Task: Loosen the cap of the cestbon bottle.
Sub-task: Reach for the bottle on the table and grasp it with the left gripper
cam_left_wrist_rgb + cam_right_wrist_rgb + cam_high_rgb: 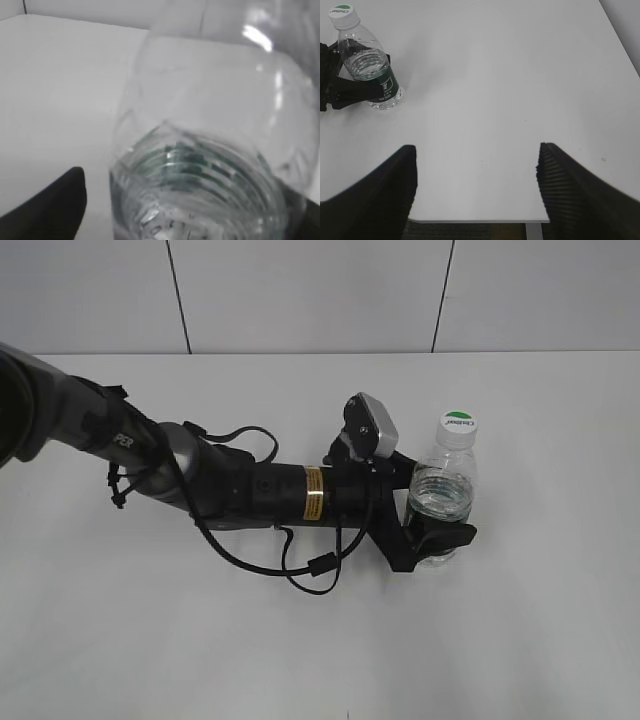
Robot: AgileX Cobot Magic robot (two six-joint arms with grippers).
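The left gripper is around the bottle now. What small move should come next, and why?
Probably close the left gripper on the bottle. The left gripper brackets the cestbon bottle, the cap is on and untouched, and the right gripper is open, far across the table.

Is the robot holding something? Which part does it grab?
No. The left gripper is open around the cestbon bottle at its lower body, near the green label. The cap is untouched. The right gripper is open and holds nothing.

Surface finishes as we see them

We see clear glossy plastic on the cestbon bottle (444, 483), ribbed with highlights; cap (458, 425) smooth white-green plastic. Table (520, 640) is smooth matt white. Left gripper (432, 508) looks matt black plastic; right gripper (477, 192) pads black, finely ribbed.
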